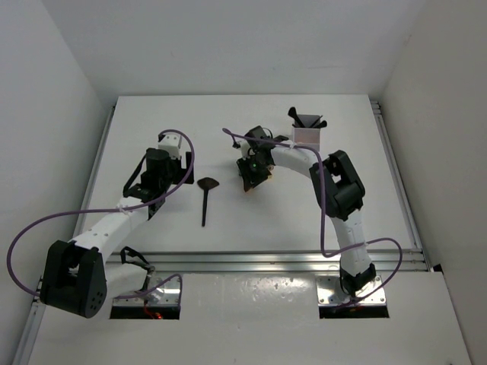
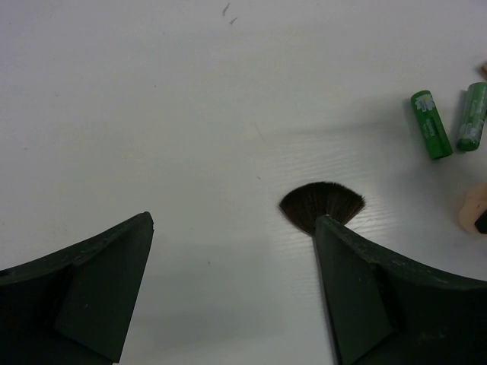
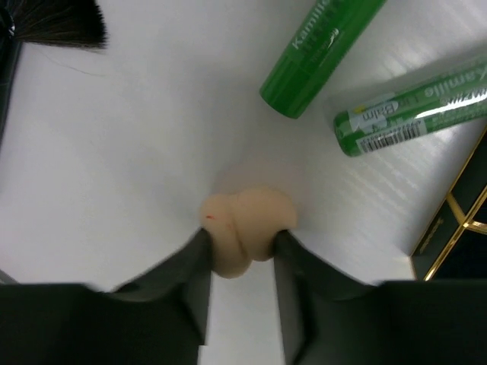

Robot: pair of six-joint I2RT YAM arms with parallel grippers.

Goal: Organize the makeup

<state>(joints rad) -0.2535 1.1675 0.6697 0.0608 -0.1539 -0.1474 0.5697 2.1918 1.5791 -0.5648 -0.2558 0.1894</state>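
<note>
- Right tool (image 3: 242,255): its two fingers (image 3: 186,285) press on opposite sides of a peach sponge (image 3: 245,224), which bulges between them. The tool grips the sponge.
- Sponge: it sits at the surface of the white desk (image 3: 137,152). Whether it rests there or is just lifted cannot be told.
- Just beyond the sponge, in the right wrist view: two green tubes (image 3: 319,49) lie on the desk, near each other but apart.
- To the right of the tubes: a flat black-gold case (image 3: 456,236), cut off by the frame edge.
- Upper left of the same view: the dark bristles of a brush (image 3: 61,23).
- Left tool (image 2: 234,222): jaws stand wide apart and hold nothing.
- Brush, in the left wrist view: its fan head lies flat on the desk just beyond the left tool's right finger, which hides the handle.
- Top view: the brush lies between the two arms, head away from the bases, and the left tool is beside it.
- Box (image 1: 308,135): white, near the far right of the desk, well apart from the brush. Black pieces (image 1: 308,119) stand up out of it.
</note>
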